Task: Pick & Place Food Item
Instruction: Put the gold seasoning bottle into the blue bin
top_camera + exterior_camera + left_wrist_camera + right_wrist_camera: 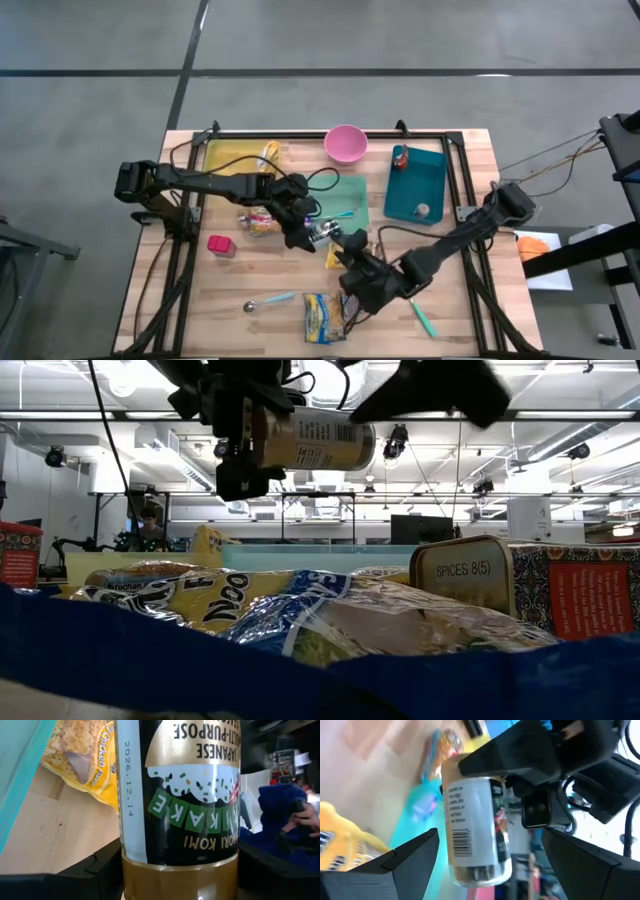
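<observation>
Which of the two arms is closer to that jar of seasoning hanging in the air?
Left. The left tool grips the jar itself, lifted above the table. The right tool stands open just beside the jar, not touching it.

Lighting: even, bright, from overhead ceiling strip lights [560,415] seen in the low view; shadows on the bench [270,275] soft and faint. Glare: pale sheen down the seasoning jar [180,795] in the left wrist view. Focus: low view foreground noodle packet [300,615] fairly sharp; right wrist view smeared in the background; the room beyond the jar soft.
</observation>
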`<state>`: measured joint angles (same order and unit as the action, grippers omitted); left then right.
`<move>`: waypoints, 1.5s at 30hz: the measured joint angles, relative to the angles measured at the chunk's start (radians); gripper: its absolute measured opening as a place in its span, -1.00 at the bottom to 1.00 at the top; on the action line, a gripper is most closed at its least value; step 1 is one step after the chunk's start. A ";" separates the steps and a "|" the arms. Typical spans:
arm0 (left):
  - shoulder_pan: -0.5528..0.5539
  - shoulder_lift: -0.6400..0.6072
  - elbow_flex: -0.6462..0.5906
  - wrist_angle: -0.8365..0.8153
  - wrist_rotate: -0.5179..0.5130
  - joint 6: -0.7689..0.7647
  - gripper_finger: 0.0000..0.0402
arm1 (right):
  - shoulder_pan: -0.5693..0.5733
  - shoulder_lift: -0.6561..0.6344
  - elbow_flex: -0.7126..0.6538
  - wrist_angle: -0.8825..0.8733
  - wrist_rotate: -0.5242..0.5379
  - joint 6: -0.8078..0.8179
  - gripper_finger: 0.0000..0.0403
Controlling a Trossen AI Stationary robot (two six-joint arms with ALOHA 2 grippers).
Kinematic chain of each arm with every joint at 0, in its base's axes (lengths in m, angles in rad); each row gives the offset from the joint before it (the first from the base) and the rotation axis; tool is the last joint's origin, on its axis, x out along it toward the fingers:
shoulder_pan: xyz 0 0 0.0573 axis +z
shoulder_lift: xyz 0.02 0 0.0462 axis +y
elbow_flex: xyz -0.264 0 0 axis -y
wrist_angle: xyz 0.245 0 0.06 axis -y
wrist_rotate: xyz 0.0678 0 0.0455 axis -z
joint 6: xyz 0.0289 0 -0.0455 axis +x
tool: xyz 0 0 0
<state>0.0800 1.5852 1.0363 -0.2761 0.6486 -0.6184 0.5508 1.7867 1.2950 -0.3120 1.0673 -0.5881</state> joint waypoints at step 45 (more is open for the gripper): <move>-0.002 0.000 0.000 0.047 0.061 -0.003 0.37 | -0.120 0.159 0.059 -0.002 0.143 -0.044 0.32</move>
<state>0.0779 1.5856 1.0367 -0.2288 0.7098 -0.6216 0.4309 1.9461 1.3540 -0.3141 1.2098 -0.6323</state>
